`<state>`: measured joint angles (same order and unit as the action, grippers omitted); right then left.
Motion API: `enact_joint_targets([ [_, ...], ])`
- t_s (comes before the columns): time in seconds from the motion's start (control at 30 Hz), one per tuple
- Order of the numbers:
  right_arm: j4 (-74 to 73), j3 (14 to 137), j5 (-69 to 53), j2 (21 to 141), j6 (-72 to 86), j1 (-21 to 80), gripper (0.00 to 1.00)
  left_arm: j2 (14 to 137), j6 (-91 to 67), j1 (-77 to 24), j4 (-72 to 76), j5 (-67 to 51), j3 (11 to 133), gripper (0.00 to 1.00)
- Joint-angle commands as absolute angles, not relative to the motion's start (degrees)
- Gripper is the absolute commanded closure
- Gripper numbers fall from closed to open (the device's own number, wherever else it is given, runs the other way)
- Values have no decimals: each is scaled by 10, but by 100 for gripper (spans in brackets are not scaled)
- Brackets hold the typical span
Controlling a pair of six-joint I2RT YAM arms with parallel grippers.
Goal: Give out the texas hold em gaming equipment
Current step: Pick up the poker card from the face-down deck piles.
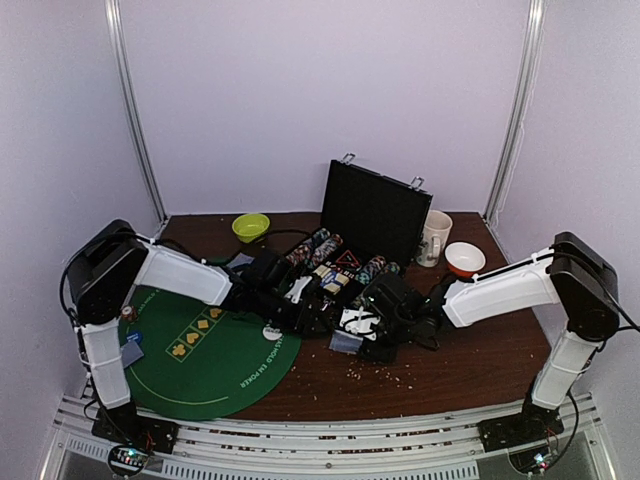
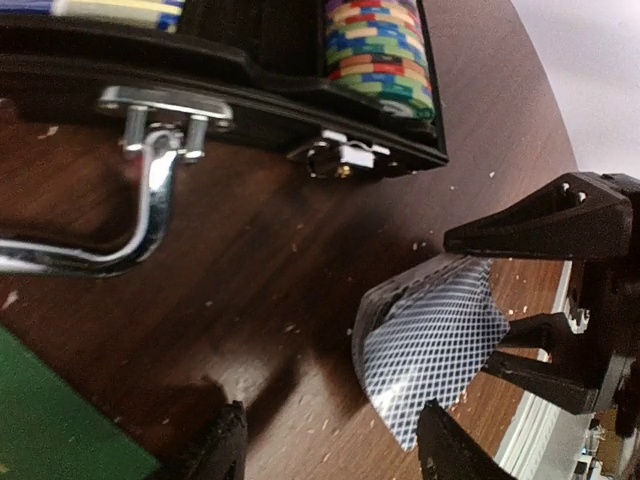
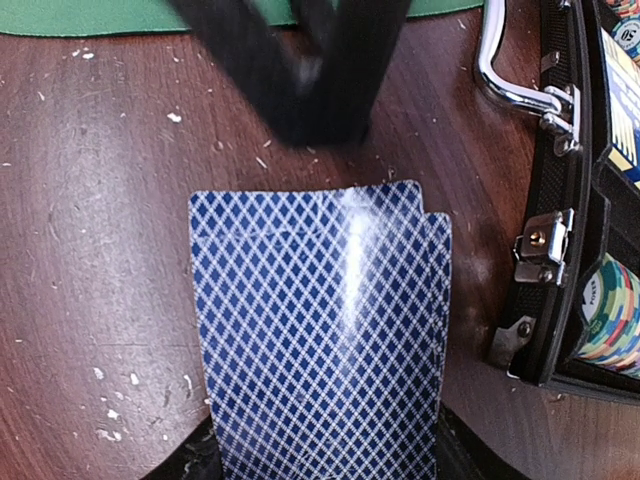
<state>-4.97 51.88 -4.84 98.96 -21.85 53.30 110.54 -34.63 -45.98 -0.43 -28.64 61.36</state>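
Note:
My right gripper (image 3: 320,445) is shut on a deck of blue-backed playing cards (image 3: 320,330) and holds it just above the wooden table, in front of the open chip case. In the top view the right gripper (image 1: 354,337) meets my left gripper (image 1: 312,318) at the table's middle. The left gripper (image 2: 333,412) is open and empty, and the deck (image 2: 430,340) lies just ahead of its right finger. Multicoloured poker chips (image 1: 325,250) sit in rows in the case; they also show in the left wrist view (image 2: 380,50) and the right wrist view (image 3: 610,310). A small white disc (image 1: 272,331) lies at the mat's edge.
The black case (image 1: 375,210) stands open at the back, with its chrome handle (image 2: 150,210) facing me. A green felt mat (image 1: 200,350) covers the left, with a card (image 1: 131,351) on it. A lime-green bowl (image 1: 250,226), a white mug (image 1: 435,237) and a red bowl (image 1: 464,259) stand behind.

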Motion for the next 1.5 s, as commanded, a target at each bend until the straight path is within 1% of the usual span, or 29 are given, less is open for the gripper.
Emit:
enact_joint_targets([
  [0.0,-40,507,-67,976,-202,530,40,1130,-332,-479,23,-330,662,41],
  [0.17,-37,505,-66,975,-197,529,41,1164,-328,-482,-9,-331,691,44],
  [0.37,-35,506,-66,976,-195,528,41,1182,-317,-487,-35,-327,714,55],
  [0.57,-32,506,-69,975,-193,526,40,1205,-294,-491,-119,-274,749,62],
  [0.67,-33,505,-68,973,-192,525,40,1198,-279,-490,-159,-223,753,72],
  [0.7,-33,505,-68,972,-192,525,40,1193,-277,-490,-168,-207,746,73],
  [0.77,-33,505,-68,971,-193,525,40,1180,-276,-490,-165,-195,725,74],
  [0.87,-33,505,-67,972,-194,524,41,1161,-287,-490,-133,-219,694,73],
  [1.0,-36,507,-67,975,-195,522,41,1145,-282,-490,-107,-239,686,74],
  [1.07,-38,509,-67,975,-196,522,41,1140,-281,-490,-91,-253,682,77],
  [1.13,-37,509,-67,975,-195,523,41,1139,-280,-490,-82,-268,683,85],
  [1.2,-38,509,-66,975,-195,523,41,1138,-279,-490,-78,-280,686,97],
  [1.23,-38,509,-66,975,-195,521,41,1136,-278,-489,-74,-286,686,100],
  [1.47,-39,509,-63,975,-195,520,41,1112,-303,-473,-36,-321,661,100],
])
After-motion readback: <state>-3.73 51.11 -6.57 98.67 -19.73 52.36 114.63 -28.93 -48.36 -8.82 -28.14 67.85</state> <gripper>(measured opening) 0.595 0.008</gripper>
